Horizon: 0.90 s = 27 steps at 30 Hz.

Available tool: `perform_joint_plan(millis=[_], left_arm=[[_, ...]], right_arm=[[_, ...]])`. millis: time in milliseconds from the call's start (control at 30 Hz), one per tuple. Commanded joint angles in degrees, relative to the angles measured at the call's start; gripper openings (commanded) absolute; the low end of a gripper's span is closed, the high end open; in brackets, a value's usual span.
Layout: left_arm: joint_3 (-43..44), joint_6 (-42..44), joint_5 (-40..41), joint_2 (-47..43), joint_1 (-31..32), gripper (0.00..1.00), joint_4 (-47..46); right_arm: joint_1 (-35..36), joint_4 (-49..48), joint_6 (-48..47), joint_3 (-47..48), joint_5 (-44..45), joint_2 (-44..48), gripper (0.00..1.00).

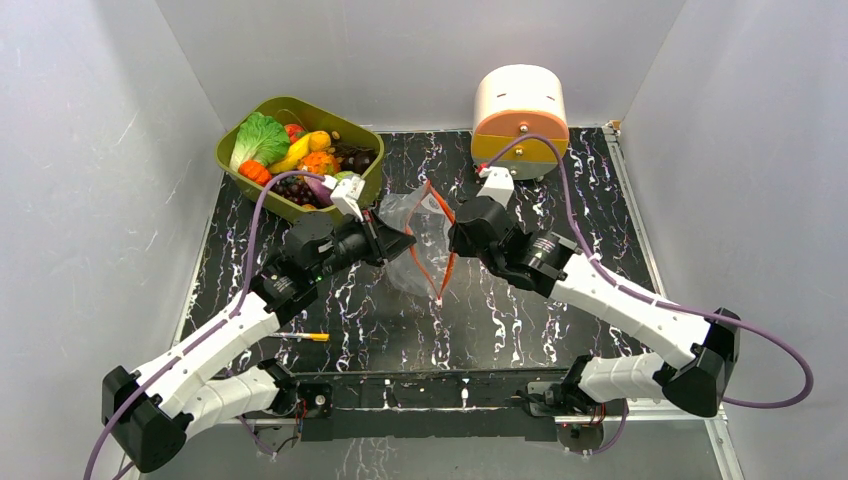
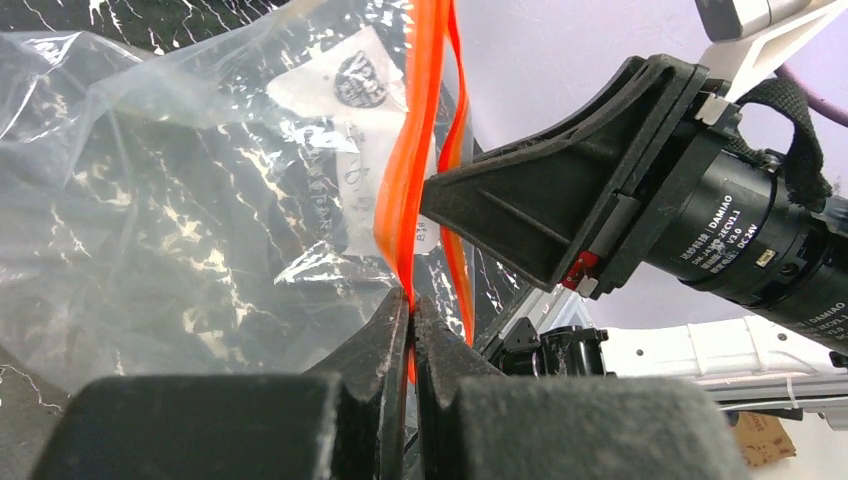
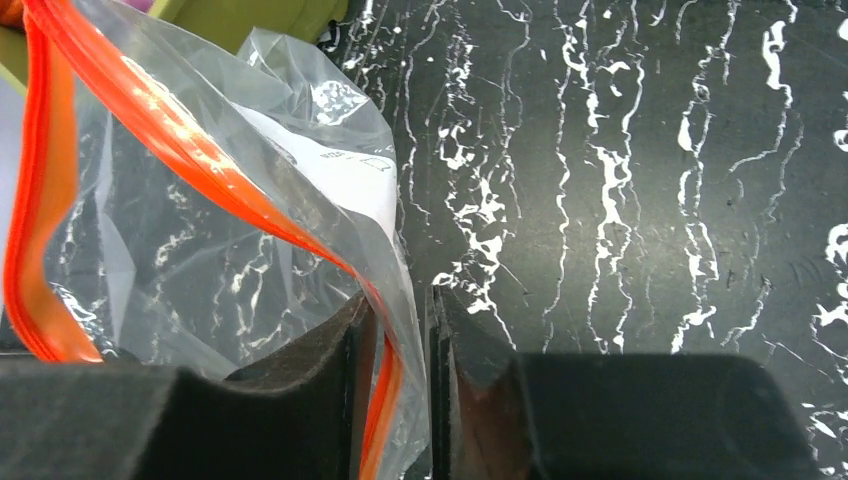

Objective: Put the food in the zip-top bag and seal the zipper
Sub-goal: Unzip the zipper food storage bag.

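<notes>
The zip-top bag (image 1: 412, 218) hangs clear and crinkled between my two grippers above the dark marble table, its mouth spread apart. My left gripper (image 1: 405, 240) (image 2: 411, 300) is shut on one side of the red-orange zipper (image 2: 418, 130). My right gripper (image 1: 452, 240) (image 3: 403, 310) faces it from the right. Its jaws stand narrowly apart around the other zipper strip (image 3: 190, 150) and bag film (image 3: 200, 260), with a dark gap still beside the right finger. The food (image 1: 300, 155) (lettuce, carrot, eggplant, yellow and orange pieces) lies in a green tub (image 1: 228, 160) at the back left.
A round white and orange container (image 1: 520, 115) stands at the back, right of centre. A yellow-tipped pen (image 1: 300, 337) lies on the table near the left arm. White walls enclose the table on three sides.
</notes>
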<state>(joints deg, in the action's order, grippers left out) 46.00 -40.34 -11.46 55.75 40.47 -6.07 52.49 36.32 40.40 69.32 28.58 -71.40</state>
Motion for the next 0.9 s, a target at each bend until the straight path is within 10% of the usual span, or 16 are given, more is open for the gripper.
perform_joint_plan(millis=[0,333,567,867], left_arm=[[0.84,0.98,-1.58,-0.79,0.22,0.00,1.29],[7.85,9.67,4.53,0.68,0.18,0.00,20.44],[7.05,10.71,2.58,0.87,0.18,0.00,19.15],[6.72,4.52,-5.47,4.06,0.18,0.00,9.16]], right_arm=[[0.16,-1.65,0.34,-1.88,4.90,2.82,0.18],[-2.50,3.30,0.57,-3.83,12.81,6.93,0.06],[-3.53,-2.54,1.12,-10.80,-1.67,9.08,0.08],[-2.01,1.23,7.13,-1.68,-10.14,4.35,0.66]])
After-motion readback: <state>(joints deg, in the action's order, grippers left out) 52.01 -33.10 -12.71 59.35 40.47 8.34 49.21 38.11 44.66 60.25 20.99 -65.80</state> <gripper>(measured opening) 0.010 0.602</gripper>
